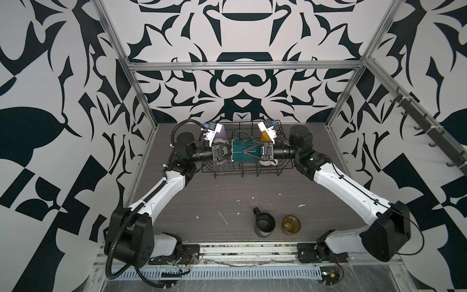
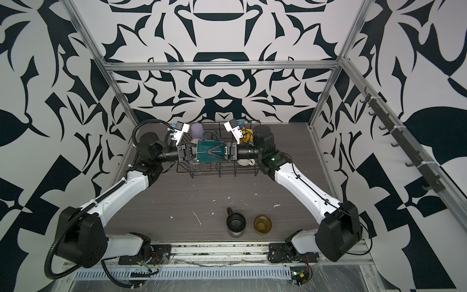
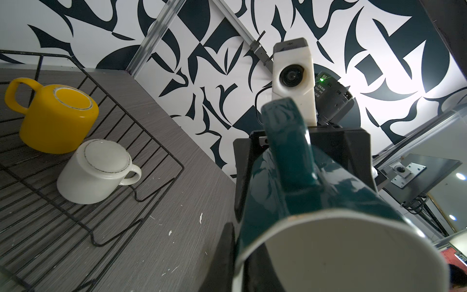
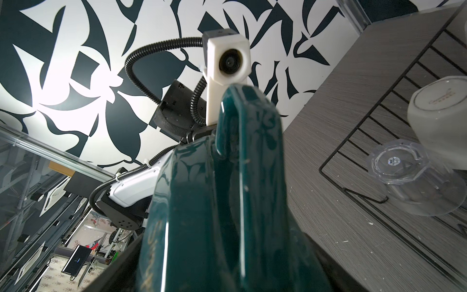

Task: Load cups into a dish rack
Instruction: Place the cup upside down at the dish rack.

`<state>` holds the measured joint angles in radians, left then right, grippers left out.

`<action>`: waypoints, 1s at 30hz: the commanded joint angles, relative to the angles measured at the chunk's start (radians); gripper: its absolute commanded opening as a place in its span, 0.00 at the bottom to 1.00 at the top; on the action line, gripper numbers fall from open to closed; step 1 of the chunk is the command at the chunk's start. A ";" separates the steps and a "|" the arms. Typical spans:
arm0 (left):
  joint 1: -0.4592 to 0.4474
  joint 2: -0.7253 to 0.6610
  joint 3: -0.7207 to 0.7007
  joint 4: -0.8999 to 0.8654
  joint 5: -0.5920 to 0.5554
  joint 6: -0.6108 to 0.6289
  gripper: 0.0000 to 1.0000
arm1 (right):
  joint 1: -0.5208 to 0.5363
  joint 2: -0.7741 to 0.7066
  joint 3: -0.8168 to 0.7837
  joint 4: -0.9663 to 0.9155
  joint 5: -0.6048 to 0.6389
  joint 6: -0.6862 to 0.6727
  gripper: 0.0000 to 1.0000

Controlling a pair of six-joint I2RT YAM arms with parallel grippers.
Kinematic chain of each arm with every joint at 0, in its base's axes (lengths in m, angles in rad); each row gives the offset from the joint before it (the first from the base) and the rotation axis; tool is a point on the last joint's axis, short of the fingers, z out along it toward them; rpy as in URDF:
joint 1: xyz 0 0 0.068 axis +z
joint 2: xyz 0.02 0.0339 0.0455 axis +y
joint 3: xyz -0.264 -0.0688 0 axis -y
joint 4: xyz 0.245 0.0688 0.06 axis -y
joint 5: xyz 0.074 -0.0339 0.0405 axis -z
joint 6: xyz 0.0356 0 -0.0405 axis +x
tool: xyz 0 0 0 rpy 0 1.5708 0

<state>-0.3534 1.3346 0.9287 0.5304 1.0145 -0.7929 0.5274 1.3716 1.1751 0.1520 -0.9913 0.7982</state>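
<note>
Right, this is a booth wrapped in bold black-and-white patterned walls [image 1: 242,86]. It is braced by a silver aluminium frame [image 1: 242,66], and a rail of dark hooks [image 1: 427,134] runs along the right wall. Down below lies a grey wood-grain table [image 1: 202,199], scuffed with white flecks [image 1: 222,218] across its middle.

At the far centre of that table sits the dish rack [image 1: 242,173], black wire, with both arms reaching in over it from either side. Between them, held above the rack and lying on its side, is the teal mug [image 1: 239,145]. Its handle is turned up towards the far wall and its cream mouth faces left.

The left gripper [image 1: 229,153] is pinched tight on that rim. The right gripper [image 1: 246,152] has its jaws spread wide around the base end, fingers hugging the body on both sides.

Inside the rack, the lilac tumbler [image 2: 197,130] stands at the far left. A white cup [image 4: 439,118] and the clear glass [image 4: 404,177] sit bottoms-up on the left side, the glass in the near corner. On the right, also bottoms-up, are the yellow mug [image 3: 56,116] and, just beside it, a white mug [image 3: 94,172].

Out on the near table, right of centre, the black mug [image 1: 264,223] and the olive-brown cup [image 1: 291,223] stand upright side by side, not touching.
</note>
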 commanded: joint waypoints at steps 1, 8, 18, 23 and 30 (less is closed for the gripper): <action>-0.016 -0.040 0.025 0.002 -0.033 0.028 0.00 | 0.024 0.013 0.046 -0.023 0.067 -0.024 0.00; -0.012 -0.052 0.033 -0.077 -0.062 0.075 0.23 | 0.023 -0.009 0.064 -0.039 0.094 -0.031 0.00; -0.005 -0.052 0.044 -0.090 -0.073 0.075 0.54 | 0.023 -0.039 0.069 -0.059 0.116 -0.043 0.00; -0.004 -0.089 0.045 -0.099 -0.079 0.078 0.54 | 0.023 -0.040 0.069 -0.062 0.120 -0.043 0.00; -0.004 -0.093 0.042 -0.115 -0.091 0.084 0.51 | 0.023 -0.039 0.069 -0.066 0.132 -0.044 0.00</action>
<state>-0.3580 1.2770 0.9356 0.3973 0.9115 -0.7227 0.5564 1.3670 1.1934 0.0250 -0.8959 0.7742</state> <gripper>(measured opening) 0.522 0.847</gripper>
